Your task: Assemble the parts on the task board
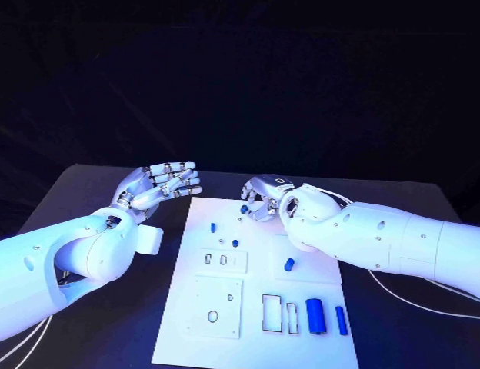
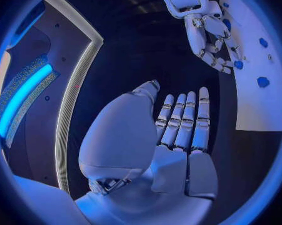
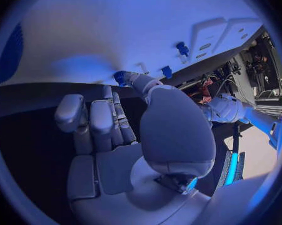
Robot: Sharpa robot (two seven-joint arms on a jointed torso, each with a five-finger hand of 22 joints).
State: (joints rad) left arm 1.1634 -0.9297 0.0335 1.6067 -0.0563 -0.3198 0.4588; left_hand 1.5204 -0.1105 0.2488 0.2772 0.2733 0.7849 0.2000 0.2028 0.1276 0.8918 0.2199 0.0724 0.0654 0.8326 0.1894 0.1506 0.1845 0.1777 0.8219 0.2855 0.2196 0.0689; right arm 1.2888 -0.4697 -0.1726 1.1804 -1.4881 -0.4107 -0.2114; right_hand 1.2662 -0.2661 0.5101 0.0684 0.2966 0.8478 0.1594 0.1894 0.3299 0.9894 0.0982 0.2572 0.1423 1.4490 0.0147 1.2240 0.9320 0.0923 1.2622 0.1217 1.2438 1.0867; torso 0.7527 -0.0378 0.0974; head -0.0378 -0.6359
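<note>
The right hand [image 1: 265, 196] is part open beside a small blue part [image 1: 245, 208] right at the far edge of the task board [image 1: 257, 338], left hand [image 1: 162, 184] hovering spread just off its far-left corner, so I'd go slow and line it up square before pushing it in.

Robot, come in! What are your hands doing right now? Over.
Left hand open beside task board. Right hand part open beside small blue part at board's far edge. Nothing in the way.

Parts [image 1: 315, 315] on task board [image 1: 196, 338]
</note>
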